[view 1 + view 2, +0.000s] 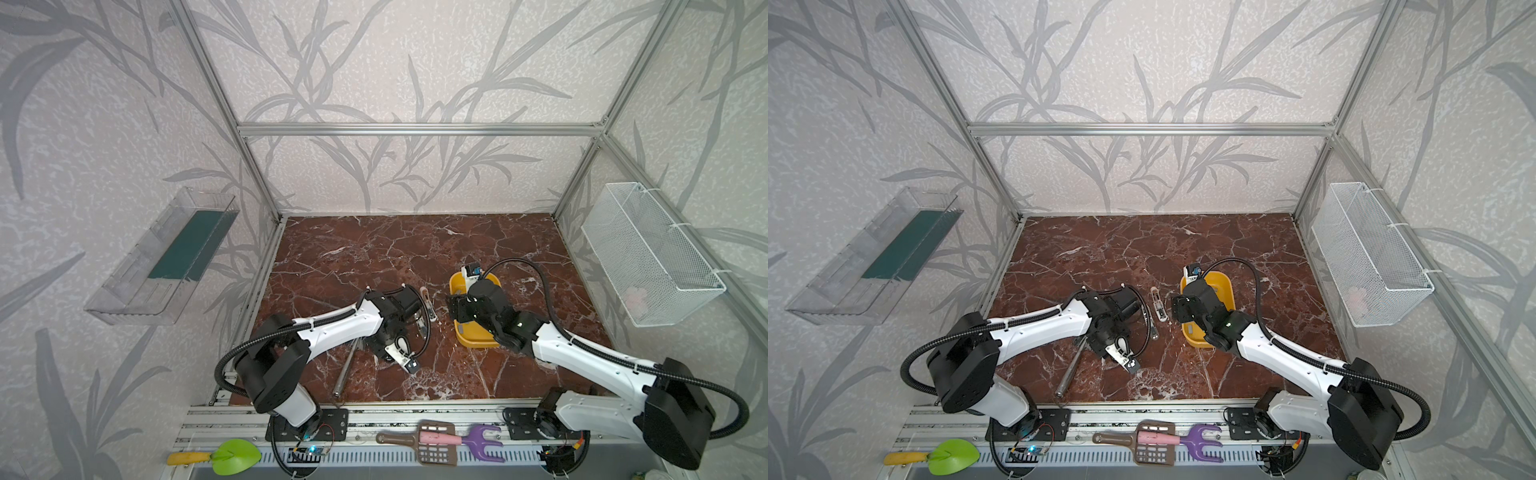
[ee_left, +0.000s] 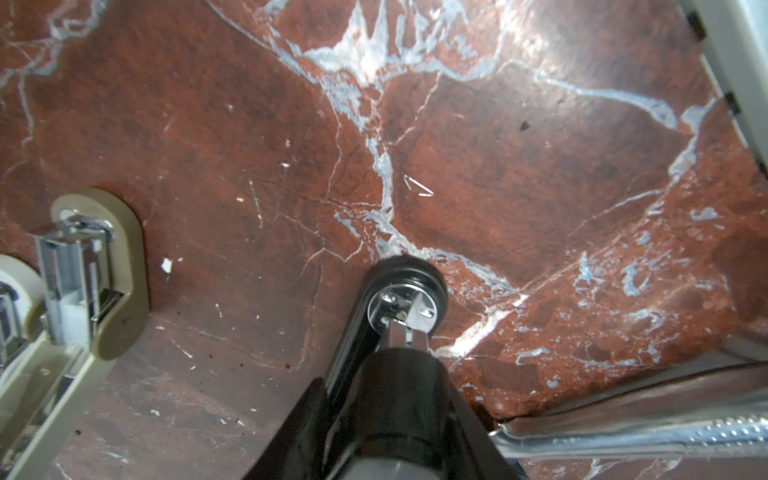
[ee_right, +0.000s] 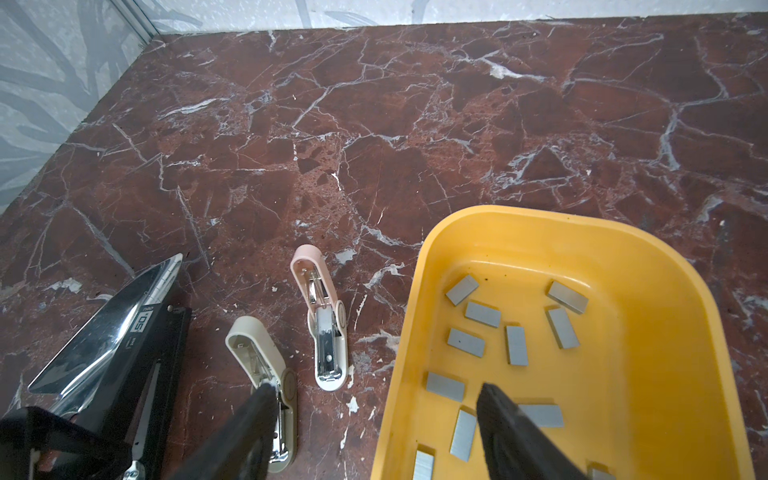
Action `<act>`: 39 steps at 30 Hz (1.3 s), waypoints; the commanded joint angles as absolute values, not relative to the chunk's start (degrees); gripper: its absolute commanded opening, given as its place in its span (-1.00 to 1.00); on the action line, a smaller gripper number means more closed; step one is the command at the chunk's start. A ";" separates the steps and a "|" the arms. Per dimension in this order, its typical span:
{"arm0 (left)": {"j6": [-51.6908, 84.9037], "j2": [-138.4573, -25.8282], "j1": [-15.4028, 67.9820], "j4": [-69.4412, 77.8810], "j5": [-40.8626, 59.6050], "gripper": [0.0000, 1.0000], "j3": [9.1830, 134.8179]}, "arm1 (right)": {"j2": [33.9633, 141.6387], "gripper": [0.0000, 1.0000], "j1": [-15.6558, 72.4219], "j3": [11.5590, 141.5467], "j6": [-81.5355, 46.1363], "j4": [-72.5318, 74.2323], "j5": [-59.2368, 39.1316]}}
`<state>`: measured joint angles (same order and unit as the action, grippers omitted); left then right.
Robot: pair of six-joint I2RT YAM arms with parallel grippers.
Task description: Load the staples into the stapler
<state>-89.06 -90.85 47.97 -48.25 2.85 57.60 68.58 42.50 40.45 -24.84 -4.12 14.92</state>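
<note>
Right hand was closest to the lens, with its fingers spread wide apart. One was over the beige stapler, the other above the yellow tray. Staples lay scattered flat on the tray floor as about a dozen grey strips, all inside the tray. Pink stapler lay opened out on the desk between the beige stapler and the tray, metal channel up. Black stapler with a chrome top lay on the left arm's side. Left hand was low at the black stapler. Its fingers were hidden, so I couldn't tell whether they were together or clamped. A chrome bar lay on the desk, its far end under the left arm.
</note>
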 commanded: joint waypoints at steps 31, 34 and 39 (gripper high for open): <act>-81.27 -75.89 46.39 -33.33 5.87 -1.00 57.78 | 62.61 0.53 41.87 38.84 -24.98 -1.52 14.42; -76.29 -73.40 44.67 -32.82 10.73 -1.00 59.57 | 62.15 0.42 41.85 38.29 -24.32 0.20 11.51; -70.81 -67.93 42.39 -27.95 17.92 -1.00 58.26 | 61.66 0.24 41.92 35.68 -22.46 8.92 0.46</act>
<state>-75.33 -72.31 43.22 -33.82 12.21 57.01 62.70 42.13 36.95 -23.88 2.13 8.10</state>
